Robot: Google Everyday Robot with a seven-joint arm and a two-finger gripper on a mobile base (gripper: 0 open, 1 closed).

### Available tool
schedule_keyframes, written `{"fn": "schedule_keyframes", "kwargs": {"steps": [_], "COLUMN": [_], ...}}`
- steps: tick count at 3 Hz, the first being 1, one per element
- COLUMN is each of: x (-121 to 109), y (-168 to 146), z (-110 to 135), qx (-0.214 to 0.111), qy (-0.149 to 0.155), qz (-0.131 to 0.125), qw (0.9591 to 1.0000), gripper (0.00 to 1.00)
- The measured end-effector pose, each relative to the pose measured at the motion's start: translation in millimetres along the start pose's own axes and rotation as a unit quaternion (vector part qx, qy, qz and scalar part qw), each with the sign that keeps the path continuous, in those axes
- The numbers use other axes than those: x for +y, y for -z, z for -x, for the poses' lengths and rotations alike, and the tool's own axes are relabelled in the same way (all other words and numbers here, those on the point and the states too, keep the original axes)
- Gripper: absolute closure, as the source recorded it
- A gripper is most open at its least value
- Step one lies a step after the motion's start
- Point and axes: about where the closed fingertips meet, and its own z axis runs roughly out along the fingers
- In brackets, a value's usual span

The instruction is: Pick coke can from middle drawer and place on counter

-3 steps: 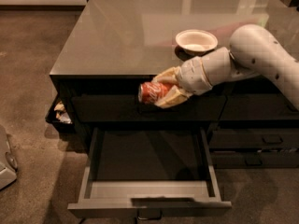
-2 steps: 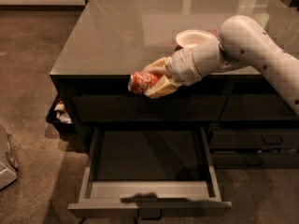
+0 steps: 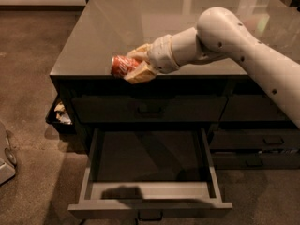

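My gripper [image 3: 132, 65] is shut on the coke can [image 3: 121, 65], a red can with white lettering, held on its side between the pale fingers [image 3: 138, 73]. It hovers over the front edge of the glossy grey-brown counter [image 3: 122, 27], left of centre. The white arm [image 3: 243, 55] reaches in from the right. Below, the middle drawer [image 3: 150, 191] stands pulled out, its dark floor bare, with lighter grey side walls and a flat front at the bottom of the view.
Closed dark drawer fronts [image 3: 262, 144] sit to the right of the open drawer, and one [image 3: 150, 109] above it. A dark bin with crumpled scraps [image 3: 60, 114] stands at the cabinet's left. A pale object [image 3: 5, 158] sits on the brown speckled floor at far left.
The gripper has carried the can up and to the left, from in front of the cabinet to over the counter's front edge. The arm now hides the white bowl.
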Motion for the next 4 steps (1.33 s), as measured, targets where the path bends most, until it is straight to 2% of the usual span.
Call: {"fn": "schedule_keyframes", "kwargs": {"steps": [1,2,4], "x": [-14.0,-21.7,-30.0], "y": [-8.7,-13.4,-18.2], "z": [8.9,13.8,18.9], "qx": [0.001,0.001,0.001], "qy": [-0.014,-0.021,-0.029], "qz": [-0.027,-0.042,-0.058], "qw": [0.9995,0.9989,0.9979], "gripper": [1.00,1.00,1.00]}}
